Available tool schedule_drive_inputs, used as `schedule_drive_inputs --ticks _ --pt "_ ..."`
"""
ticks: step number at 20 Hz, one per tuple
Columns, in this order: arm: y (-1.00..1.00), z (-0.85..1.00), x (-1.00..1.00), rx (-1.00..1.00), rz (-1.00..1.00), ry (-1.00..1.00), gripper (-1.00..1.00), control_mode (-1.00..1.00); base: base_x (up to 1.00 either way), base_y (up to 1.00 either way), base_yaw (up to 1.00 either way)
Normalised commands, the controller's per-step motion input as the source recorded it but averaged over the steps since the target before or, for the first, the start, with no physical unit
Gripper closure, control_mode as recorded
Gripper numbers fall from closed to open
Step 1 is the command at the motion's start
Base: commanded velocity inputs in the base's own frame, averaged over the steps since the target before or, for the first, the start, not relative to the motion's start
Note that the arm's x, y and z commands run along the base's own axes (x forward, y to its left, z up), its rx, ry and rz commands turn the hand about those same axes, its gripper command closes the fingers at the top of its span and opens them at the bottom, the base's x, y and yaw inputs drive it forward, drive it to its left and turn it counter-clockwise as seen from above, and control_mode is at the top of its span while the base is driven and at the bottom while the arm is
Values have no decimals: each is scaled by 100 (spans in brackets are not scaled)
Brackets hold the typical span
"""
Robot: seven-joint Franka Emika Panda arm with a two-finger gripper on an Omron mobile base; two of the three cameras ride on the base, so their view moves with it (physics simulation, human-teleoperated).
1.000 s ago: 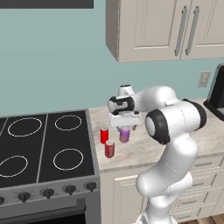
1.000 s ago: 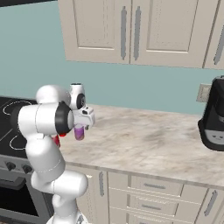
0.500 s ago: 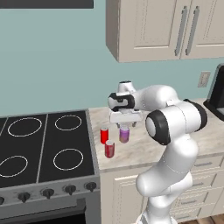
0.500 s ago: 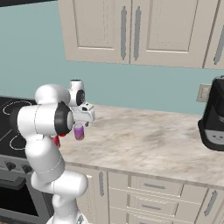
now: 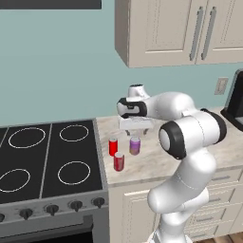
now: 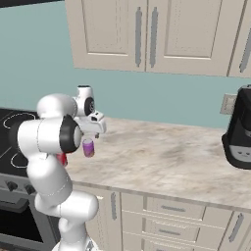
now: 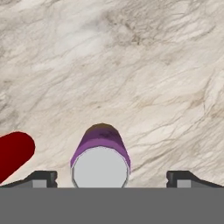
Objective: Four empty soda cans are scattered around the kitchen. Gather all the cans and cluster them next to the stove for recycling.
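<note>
Item: gripper [image 7: 111, 177] above counter, jaws spread wide, holding nothing.

Purple can [image 7: 100, 155] stands upright on the beige counter [image 7: 144, 74], centred between and below the finger tips [image 7: 41, 178], touching neither. First red can [image 5: 113, 146] stands just beside it, on the jaws' stove side; second red can [image 5: 118, 162] a little further out, nearer the counter's front edge. Stove [image 5: 45, 163] borders this group. Judged: three cans clustered.
</note>
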Motion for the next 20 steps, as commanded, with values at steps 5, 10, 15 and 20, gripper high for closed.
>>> schedule_drive_inputs --ticks 5,10,15,20 --pt "2 3 6 0 -1 -11 -100 -100 0 0 0" --pt "1 6 7 0 -1 -5 -100 -100 0 0 0" --pt "0 12 1 0 -1 -5 -100 -100 0 0 0" --pt "0 10 0 0 -1 -6 -100 -100 0 0 0"
